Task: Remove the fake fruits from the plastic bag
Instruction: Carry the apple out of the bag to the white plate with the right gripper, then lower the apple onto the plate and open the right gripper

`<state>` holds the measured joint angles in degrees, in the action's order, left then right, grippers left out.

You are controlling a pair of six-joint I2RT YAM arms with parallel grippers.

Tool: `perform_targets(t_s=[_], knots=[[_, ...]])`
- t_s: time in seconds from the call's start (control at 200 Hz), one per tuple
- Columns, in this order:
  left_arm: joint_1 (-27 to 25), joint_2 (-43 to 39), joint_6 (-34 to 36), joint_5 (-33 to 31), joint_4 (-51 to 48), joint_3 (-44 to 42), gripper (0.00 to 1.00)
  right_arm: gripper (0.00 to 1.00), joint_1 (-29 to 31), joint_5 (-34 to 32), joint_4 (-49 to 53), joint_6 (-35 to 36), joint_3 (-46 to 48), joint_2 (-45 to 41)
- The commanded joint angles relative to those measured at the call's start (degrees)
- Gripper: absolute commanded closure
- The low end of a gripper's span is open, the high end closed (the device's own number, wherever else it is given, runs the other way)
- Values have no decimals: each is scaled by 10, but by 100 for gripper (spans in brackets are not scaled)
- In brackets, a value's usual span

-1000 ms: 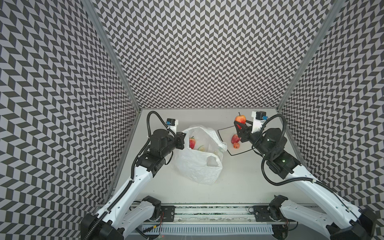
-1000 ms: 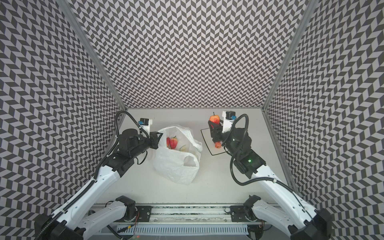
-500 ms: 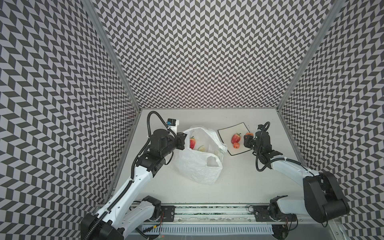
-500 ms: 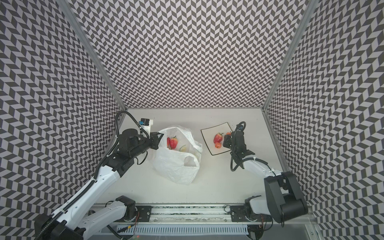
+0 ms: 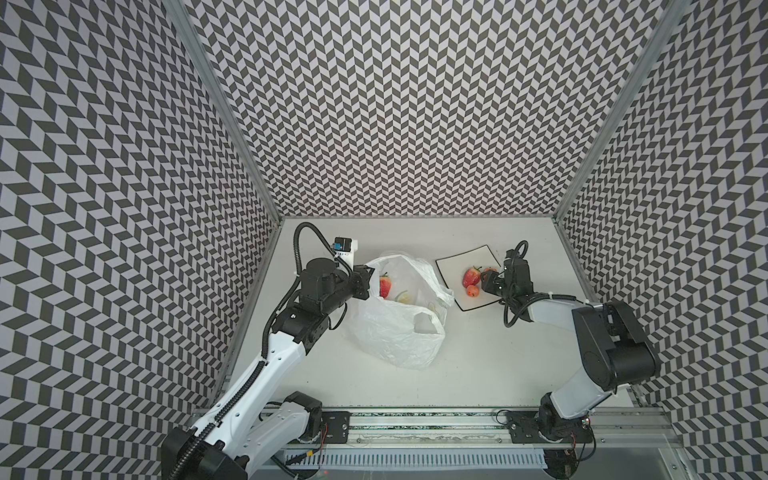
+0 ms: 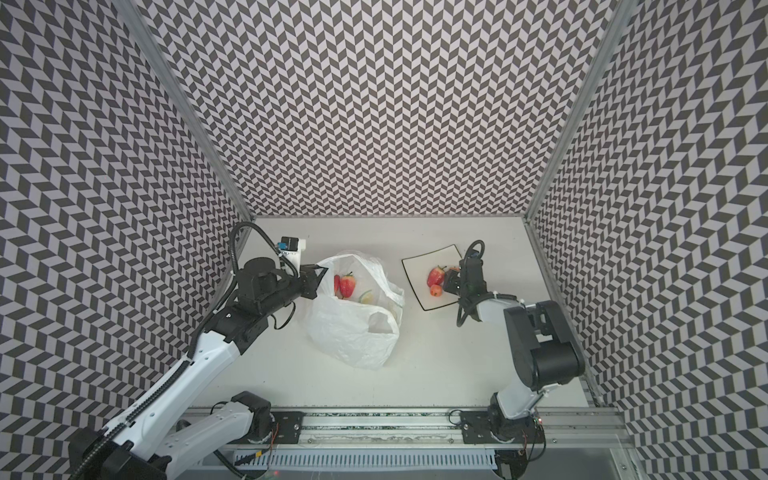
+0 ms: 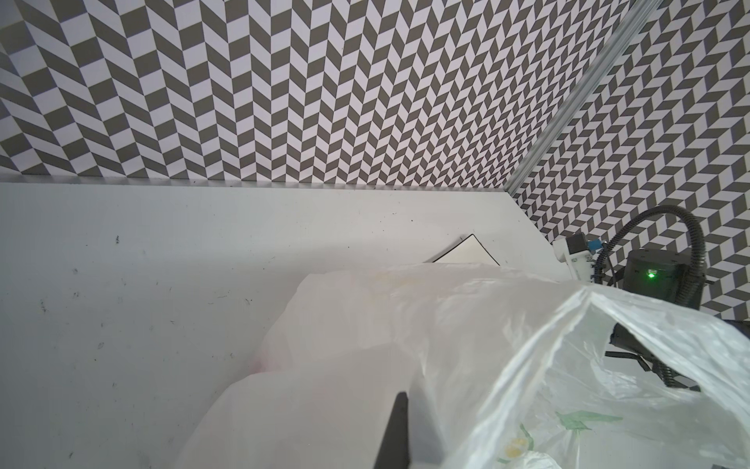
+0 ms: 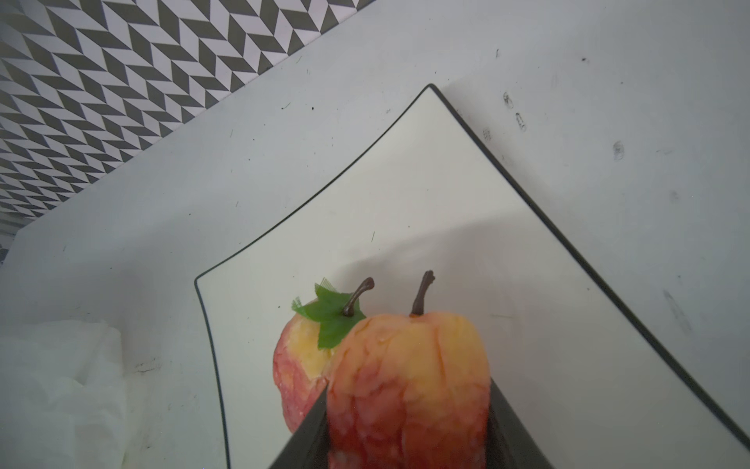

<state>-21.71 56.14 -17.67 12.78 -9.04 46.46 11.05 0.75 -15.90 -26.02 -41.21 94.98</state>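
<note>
The plastic bag (image 5: 395, 332) (image 6: 349, 328) lies mid-table with its mouth held up. My left gripper (image 5: 368, 282) (image 6: 318, 276) is shut on its left rim; in the left wrist view one dark finger (image 7: 397, 430) shows under the film (image 7: 406, 325). A strawberry (image 5: 385, 286) (image 6: 347, 285) lies inside the bag. My right gripper (image 5: 490, 279) (image 8: 406, 426) is shut on a red-orange stemmed fruit (image 8: 410, 373), low over the plate (image 5: 469, 257) (image 8: 406, 195). On the plate sit a red-yellow leafed fruit (image 5: 471, 277) (image 8: 298, 365) and a small round one (image 5: 472, 291).
The white black-rimmed plate (image 6: 436, 257) stands right of the bag, near the back right corner. Patterned walls close the table on three sides. A rail (image 5: 415, 419) with both arm bases runs along the front edge.
My right arm has swung down from a raised pose, carrying its fruit low over the plate's right side. The left arm and the bag have not moved.
</note>
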Motion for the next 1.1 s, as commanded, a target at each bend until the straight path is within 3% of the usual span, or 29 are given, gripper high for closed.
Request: perform_targets(t_s=[0.0, 0.316, 0.456, 0.611, 0.776, 0.942, 1.097], knots=[[3, -6, -5, 1, 15, 8, 100, 67, -1, 17, -33, -6, -17, 18], [3, 3, -4, -2, 15, 17, 100, 37, -5, 13, -17, 7, -23, -5], [3, 5, -3, -1, 16, 20, 100, 33, -13, 12, 11, 19, -18, -59], [3, 9, -2, 1, 18, 23, 100, 36, -15, 27, 54, 48, -22, -145], [3, 11, -2, 3, 19, 24, 100, 48, 13, 88, 52, 88, -23, -250], [3, 11, 1, 5, 16, 26, 100, 54, 123, 121, 33, 185, -29, -339], [3, 10, 3, 5, 14, 28, 100, 57, 256, 92, -8, 292, -24, -399]])
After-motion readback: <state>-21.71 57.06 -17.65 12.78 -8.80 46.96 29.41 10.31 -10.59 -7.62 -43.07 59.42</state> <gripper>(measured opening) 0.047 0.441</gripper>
